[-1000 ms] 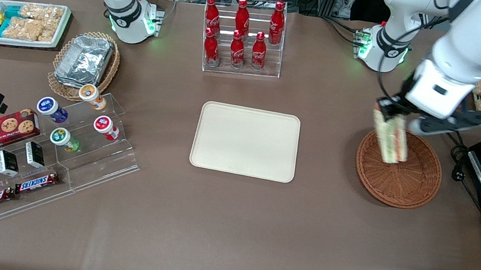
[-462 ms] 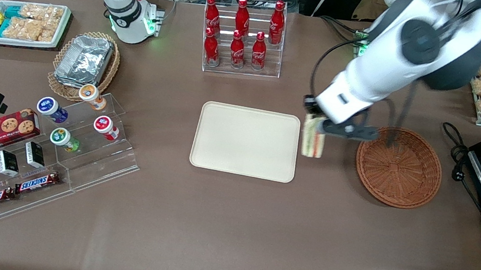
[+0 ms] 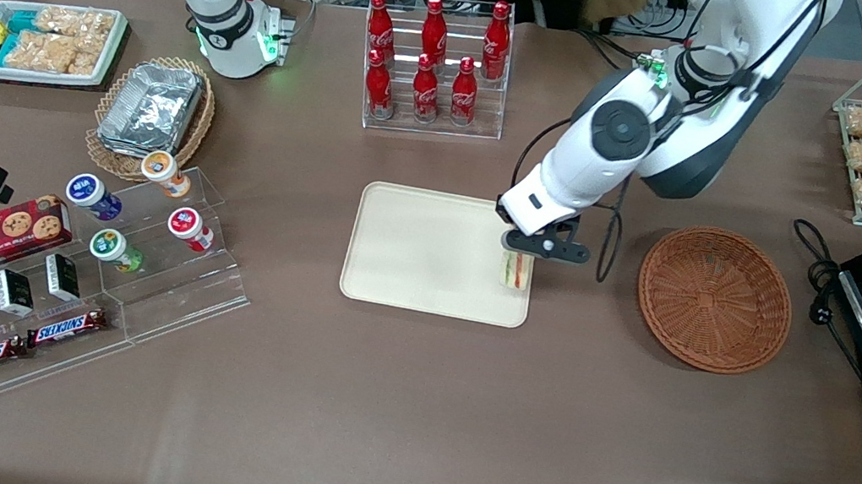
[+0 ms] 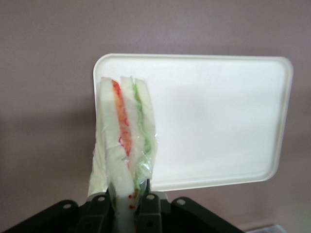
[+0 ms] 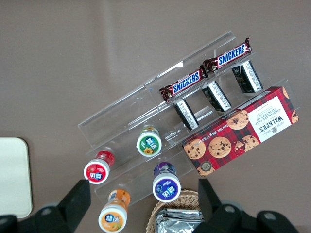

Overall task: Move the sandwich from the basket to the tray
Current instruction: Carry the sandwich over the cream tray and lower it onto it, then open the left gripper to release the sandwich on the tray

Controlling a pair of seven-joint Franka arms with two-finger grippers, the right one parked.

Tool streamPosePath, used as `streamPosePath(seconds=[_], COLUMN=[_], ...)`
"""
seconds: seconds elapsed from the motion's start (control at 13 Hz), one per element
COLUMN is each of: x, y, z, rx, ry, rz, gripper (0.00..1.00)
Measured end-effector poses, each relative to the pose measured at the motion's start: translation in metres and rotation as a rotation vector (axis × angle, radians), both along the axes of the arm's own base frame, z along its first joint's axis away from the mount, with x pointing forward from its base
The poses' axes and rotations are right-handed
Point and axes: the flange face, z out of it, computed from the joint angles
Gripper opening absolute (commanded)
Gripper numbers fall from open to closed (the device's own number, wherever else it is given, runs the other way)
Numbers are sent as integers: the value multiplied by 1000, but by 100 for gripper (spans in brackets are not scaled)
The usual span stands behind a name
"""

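White-bread sandwich (image 4: 125, 145), base hidden between clamping end effector (image 4: 127, 206) fingers, hangs over the tray (image 3: 409, 273) edge

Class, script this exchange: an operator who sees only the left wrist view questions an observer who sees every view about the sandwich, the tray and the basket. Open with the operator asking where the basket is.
Operator: I see the sandwich over the tray. Where is the basket?
Observer: It sits beside the tray, toward the working arm's end of the table, with nothing in it.
Operator: Where over the tray is the gripper?
Observer: Shut on the sandwich, it hangs above the tray's short edge nearest the basket.
Operator: Is anything else close by?
Observer: A rack of red bottles stands farther from the front camera than the tray.
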Motion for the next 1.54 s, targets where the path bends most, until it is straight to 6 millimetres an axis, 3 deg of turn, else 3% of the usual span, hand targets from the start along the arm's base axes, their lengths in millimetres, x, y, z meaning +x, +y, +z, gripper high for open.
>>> streamPosePath(seconds=[0.31, 0.54, 0.62, 0.69, 0.77, 0.85, 1.54], x=[-3, -7, -8, -9, -9, -9, -4], y=[-16, -26, -28, -28, -28, -28, -29], z=[-59, -90, -97, -102, -105, -106, -101], rx=[29, 47, 47, 48, 49, 49, 66], ry=[-12, -21, -17, -12, -8, -7, -39], rz=[-15, -4, 1, 5, 7, 7, 27], gripper=[0, 0, 10, 34, 62, 100, 100])
